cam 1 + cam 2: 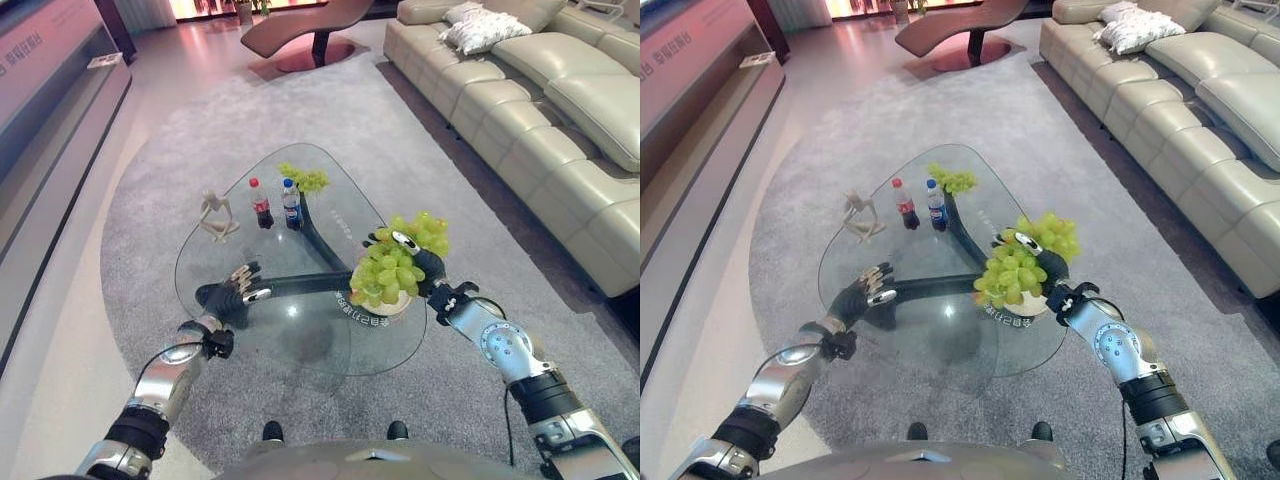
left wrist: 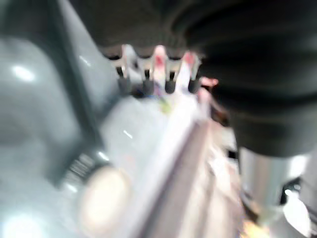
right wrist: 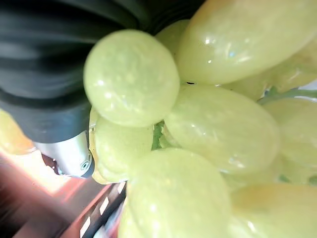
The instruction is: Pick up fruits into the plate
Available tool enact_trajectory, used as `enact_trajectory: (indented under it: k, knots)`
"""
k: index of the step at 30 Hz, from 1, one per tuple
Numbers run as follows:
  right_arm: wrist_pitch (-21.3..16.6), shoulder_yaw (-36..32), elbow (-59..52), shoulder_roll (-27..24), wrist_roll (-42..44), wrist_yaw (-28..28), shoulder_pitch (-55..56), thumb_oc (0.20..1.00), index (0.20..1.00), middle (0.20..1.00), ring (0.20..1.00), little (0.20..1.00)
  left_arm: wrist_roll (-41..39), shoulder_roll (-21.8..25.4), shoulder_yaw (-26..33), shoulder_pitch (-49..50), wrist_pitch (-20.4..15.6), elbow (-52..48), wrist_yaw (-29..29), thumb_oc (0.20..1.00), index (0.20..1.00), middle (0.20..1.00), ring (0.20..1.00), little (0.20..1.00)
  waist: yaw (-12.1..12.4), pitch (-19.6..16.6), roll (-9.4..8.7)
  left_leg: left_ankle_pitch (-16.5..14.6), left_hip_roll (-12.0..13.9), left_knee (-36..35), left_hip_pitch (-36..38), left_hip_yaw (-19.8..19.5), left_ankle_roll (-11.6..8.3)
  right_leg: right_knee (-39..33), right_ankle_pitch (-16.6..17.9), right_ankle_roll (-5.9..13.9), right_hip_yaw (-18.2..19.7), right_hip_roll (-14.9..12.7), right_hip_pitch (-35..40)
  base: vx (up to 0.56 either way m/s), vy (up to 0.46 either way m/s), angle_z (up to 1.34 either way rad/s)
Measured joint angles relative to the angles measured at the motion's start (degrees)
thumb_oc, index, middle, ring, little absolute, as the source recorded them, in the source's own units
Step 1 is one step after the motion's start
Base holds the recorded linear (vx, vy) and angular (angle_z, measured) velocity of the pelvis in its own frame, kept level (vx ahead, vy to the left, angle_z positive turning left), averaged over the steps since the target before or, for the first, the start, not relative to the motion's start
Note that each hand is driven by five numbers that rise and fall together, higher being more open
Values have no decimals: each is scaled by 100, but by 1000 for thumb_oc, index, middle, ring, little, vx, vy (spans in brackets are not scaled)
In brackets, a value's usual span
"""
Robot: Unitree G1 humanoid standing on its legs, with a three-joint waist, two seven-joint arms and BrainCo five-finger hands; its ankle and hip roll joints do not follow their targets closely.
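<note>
**Green grapes high above the desk, right robot hand grasping**

Scene: a glass desk with a dark base stands on a grey rug. A cream sofa runs along the right side of the room.

Right robot hand: over the right part of the desk, fingers curled into a large bunch of green grapes. In the right wrist view the grapes press right against the dark ribbed cover, so the grasp is tight. The bunch is held high above the desk, in the line of sight to a white plate near the desk's right edge and covers most of it. The lowest grapes do not touch the plate. More green grapes show just behind the hand, on its far side; whether they belong to the same bunch is unclear.

Left robot hand: held well above the desk, in the line of sight to the dark base. Fingers extend in a straight row, released, holding nothing.

Other items on the far part of the desk:
- a second, smaller bunch of green grapes, at the far edge;
- two small bottles, one with a red label, one with a blue label, upright and just beside each other;
- a pale figurine, left of the bottles.
</note>
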Motion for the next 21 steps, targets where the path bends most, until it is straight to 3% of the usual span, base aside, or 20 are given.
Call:
enact_trajectory:
  k: [4,9,14,21]
  knots:
    - [-119,23,1033,-204,-885,-170,-407,200,200,200,200,200,424,-152,20,-242,90,995,662,1000,1000,1000,1000,1000,61,459,-69,89,-2,6,-177,-122,-1,28,70,-48,-92,17,-109,-43,-47,11]
    - [-351,14,2074,-502,-1817,-194,-923,200,200,200,200,200,1031,-283,78,-249,89,1649,1032,1000,1000,1000,1000,1000,257,791,-184,89,-3,8,-183,-203,-3,29,69,-49,-133,24,-81,-23,-32,5]
    - [-580,8,3012,-814,-2708,-156,-1610,200,200,200,200,200,1121,-271,222,-360,3,1819,1194,1000,1000,1000,1000,1000,410,1090,-278,130,-3,10,-458,-303,-19,31,71,-52,-249,31,-264,-113,-42,12]
    - [-1066,43,3890,-1095,-4201,-492,-2612,200,200,200,200,200,1134,-192,169,-877,-180,1787,1379,1000,1000,1000,1000,1000,687,1968,-317,211,-6,85,-793,-497,-10,34,155,-91,-407,46,-446,-38,-21,12]
